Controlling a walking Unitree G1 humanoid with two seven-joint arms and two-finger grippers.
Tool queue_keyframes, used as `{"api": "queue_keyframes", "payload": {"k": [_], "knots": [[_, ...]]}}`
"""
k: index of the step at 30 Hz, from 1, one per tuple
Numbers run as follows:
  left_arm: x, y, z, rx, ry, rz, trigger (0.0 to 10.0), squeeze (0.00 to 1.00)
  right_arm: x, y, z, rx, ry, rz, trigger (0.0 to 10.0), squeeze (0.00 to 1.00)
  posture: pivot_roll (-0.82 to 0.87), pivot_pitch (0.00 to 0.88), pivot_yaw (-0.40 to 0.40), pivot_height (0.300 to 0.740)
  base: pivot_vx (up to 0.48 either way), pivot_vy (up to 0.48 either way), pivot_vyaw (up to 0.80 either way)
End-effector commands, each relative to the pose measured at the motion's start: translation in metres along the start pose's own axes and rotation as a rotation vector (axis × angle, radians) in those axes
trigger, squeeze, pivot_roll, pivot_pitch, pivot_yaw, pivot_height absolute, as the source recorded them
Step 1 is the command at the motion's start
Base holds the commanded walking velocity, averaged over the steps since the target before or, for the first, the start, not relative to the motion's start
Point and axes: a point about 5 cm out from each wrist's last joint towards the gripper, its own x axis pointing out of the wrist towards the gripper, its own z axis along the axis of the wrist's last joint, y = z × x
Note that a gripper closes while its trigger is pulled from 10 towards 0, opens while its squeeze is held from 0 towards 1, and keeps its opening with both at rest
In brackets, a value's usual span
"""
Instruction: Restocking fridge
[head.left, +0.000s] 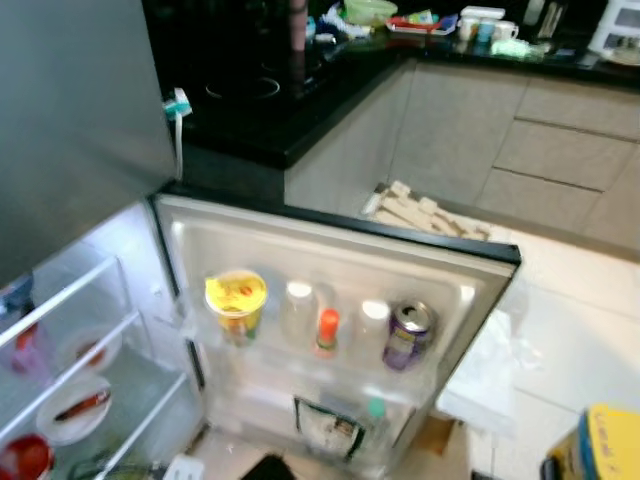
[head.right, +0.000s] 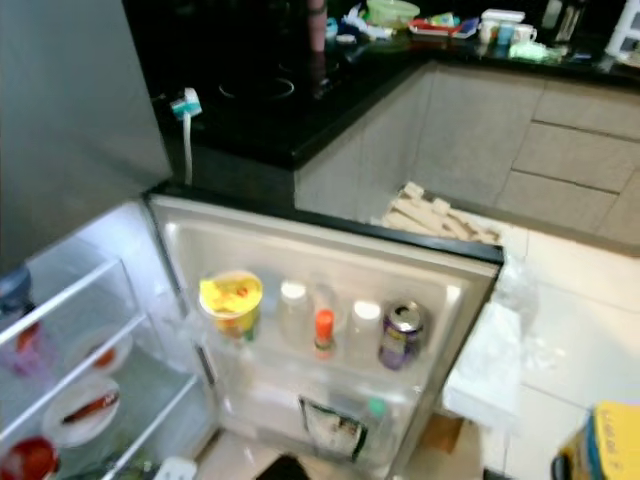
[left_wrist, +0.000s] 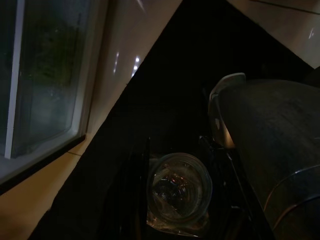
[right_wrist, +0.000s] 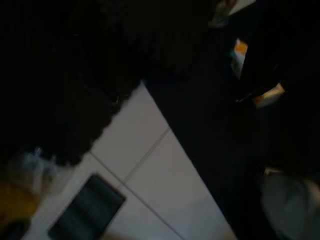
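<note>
The fridge stands open, its door shelf (head.left: 300, 365) holding a yellow-lidded cup (head.left: 236, 297), two white-capped bottles (head.left: 299, 310), a small orange-capped bottle (head.left: 327, 330) and a purple can (head.left: 408, 334). Inside, the glass shelves (head.left: 75, 340) carry plates with red food (head.left: 75, 410). In the dark left wrist view my left gripper (left_wrist: 179, 200) is shut on a clear glass jar (left_wrist: 178, 190), held low beside the fridge's edge. A yellow carton (head.left: 605, 445) shows at the bottom right corner, by my right arm. The right wrist view is dark and looks down on white floor tiles (right_wrist: 165, 190).
A black counter (head.left: 270, 110) with a cooktop runs behind the fridge door, cluttered with dishes at the back. Grey cabinets (head.left: 560, 150) line the right. Pale wooden pieces (head.left: 425, 212) lie on the floor behind the door. A white bag (head.right: 485, 360) rests beside the door's edge.
</note>
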Motion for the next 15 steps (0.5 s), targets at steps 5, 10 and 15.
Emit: {"api": "queue_keyframes", "payload": {"k": [5,10,15], "knots": [[0.0016,-0.0098,0.0009,-0.011,-0.001,-0.040,10.0,0.00,0.0005,0.0023,0.0013,0.011,-0.002,0.006,10.0,0.00,0.01,0.000,-0.042,0.740,0.000,0.000,0.00],[0.0014,-0.0118,-0.0004,0.011,0.004,-0.062,10.0,0.00,0.0005,0.0021,0.0011,0.008,-0.001,0.006,10.0,0.00,0.01,0.000,-0.042,0.740,0.000,-0.371,0.00],[0.0014,-0.0084,0.0021,-0.003,-0.016,-0.030,10.0,0.00,0.0005,0.0021,0.0009,0.005,0.000,0.006,10.0,0.00,0.01,0.000,-0.044,0.740,0.000,-0.379,0.00]]}}
